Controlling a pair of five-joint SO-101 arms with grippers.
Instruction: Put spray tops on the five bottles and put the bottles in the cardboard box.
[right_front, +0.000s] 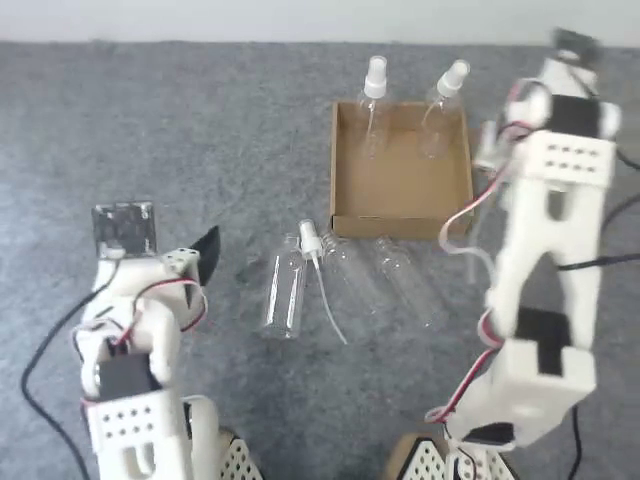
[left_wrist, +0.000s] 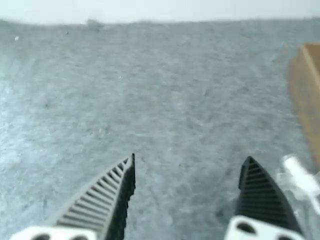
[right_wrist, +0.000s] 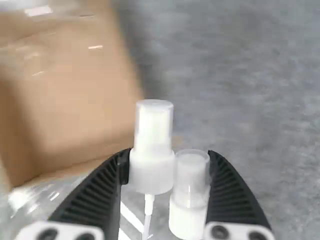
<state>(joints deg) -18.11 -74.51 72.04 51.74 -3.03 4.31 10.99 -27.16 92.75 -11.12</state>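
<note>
In its wrist view, right gripper (right_wrist: 168, 156) pinches a spray top (right_wrist: 152, 137), perhaps two.

The left gripper (left_wrist: 190, 159) hangs low over a grey, felt-like table cover (left_wrist: 150, 90), its jaws spread wide with nothing between them. Its two black fingers (left_wrist: 112, 195) are ribbed along their inner faces and taper to points, each rising from a white mount (left_wrist: 255, 231) at the frame's edge. Just beside one finger lies a white spray top (left_wrist: 300, 179), blurred, with something clear and glassy under it that cannot be made out. Beyond the spray top, on the same side, a brown wall of the cardboard box (left_wrist: 307, 85) stands on the cover. Far off, the grey surface ends at a pale band (left_wrist: 160, 9).
</note>
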